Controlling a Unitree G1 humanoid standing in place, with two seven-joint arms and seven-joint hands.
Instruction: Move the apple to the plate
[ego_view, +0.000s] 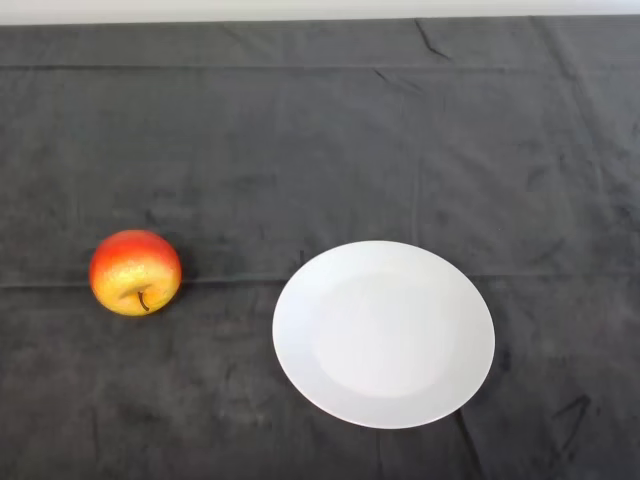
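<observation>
A red and yellow apple (135, 272) lies on the dark cloth at the left, its stem turned toward me. A round white plate (383, 333) sits to the right of it, near the front of the table, with nothing on it. A stretch of bare cloth separates the apple from the plate's left rim.
The dark cloth (320, 140) covers the whole table, with folds and creases running across it. A pale strip (320, 8) runs along the far edge of the table.
</observation>
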